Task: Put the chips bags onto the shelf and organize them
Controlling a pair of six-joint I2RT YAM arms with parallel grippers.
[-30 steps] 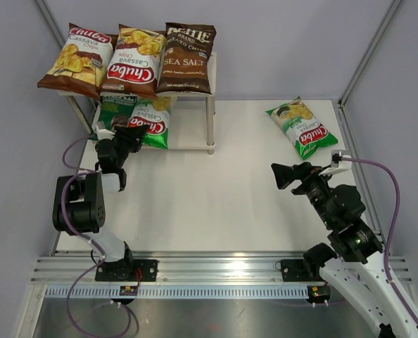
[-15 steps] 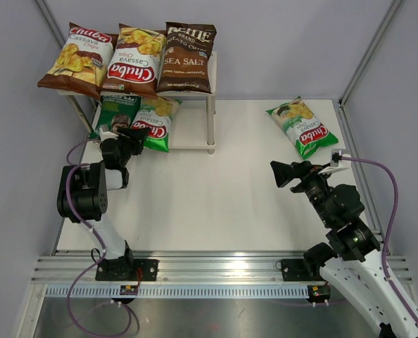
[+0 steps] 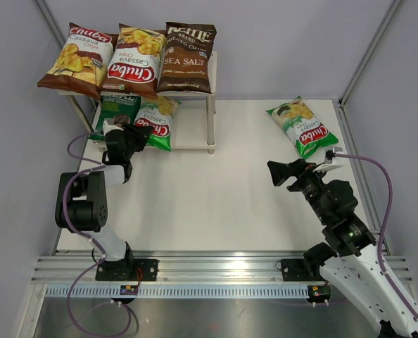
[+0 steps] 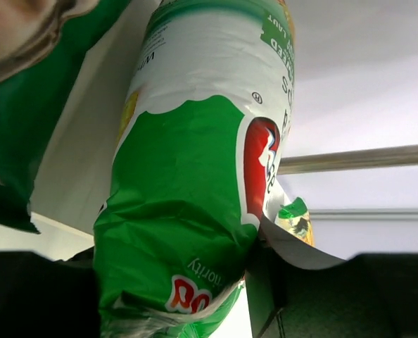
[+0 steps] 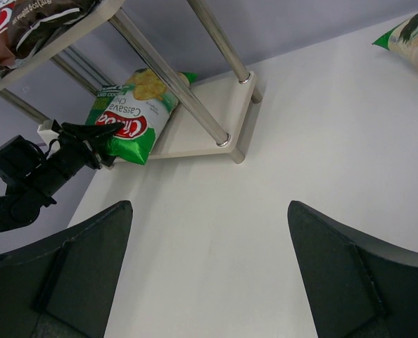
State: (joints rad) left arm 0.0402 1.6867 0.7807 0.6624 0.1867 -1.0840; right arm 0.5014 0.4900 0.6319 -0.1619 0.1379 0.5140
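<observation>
The shelf (image 3: 192, 128) stands at the far left. Its top board holds two brown Chuba bags (image 3: 77, 58) (image 3: 134, 60) and the Kettle Sea Salt bag (image 3: 186, 58). The lower board holds the dark green bag (image 3: 116, 105). My left gripper (image 3: 128, 134) is shut on the near edge of a green Chuba bag (image 3: 157, 121), which lies on the lower board; it fills the left wrist view (image 4: 188, 211). The second green Chuba bag (image 3: 302, 127) lies on the table at the far right. My right gripper (image 3: 279, 172) is open and empty above the table.
In the right wrist view the shelf's metal legs (image 5: 219, 42) and lower board (image 5: 195, 123) are ahead, the left arm (image 5: 40, 169) at the left. The right end of the lower board is bare. Enclosure walls ring the white table (image 3: 223, 197).
My left gripper has pushed the green Chuba bag a little to the right on the lower board. My right gripper has crept slightly left, still open.
</observation>
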